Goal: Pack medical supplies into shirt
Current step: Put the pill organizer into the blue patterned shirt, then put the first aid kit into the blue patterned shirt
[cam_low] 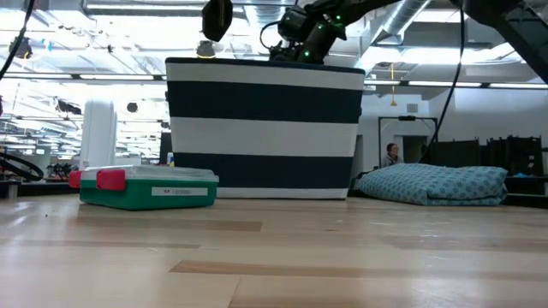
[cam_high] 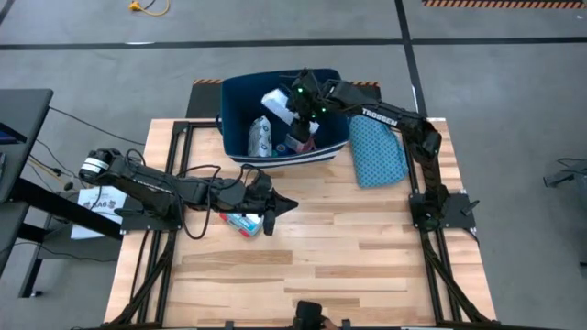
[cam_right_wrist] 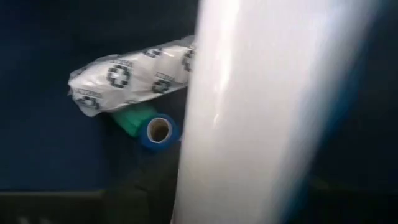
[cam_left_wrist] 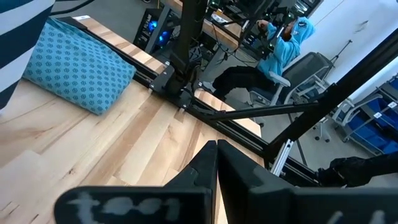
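"TROSSEN" is read in white letters on the right arm's link [cam_high: 392,116], just behind the right pincer [cam_high: 301,108]. Cross emblems with small print are seen on the white pouch [cam_right_wrist: 134,73] ahead of that pincer; the wording cannot be made out. The label on the green case [cam_low: 147,188] is too small to read.
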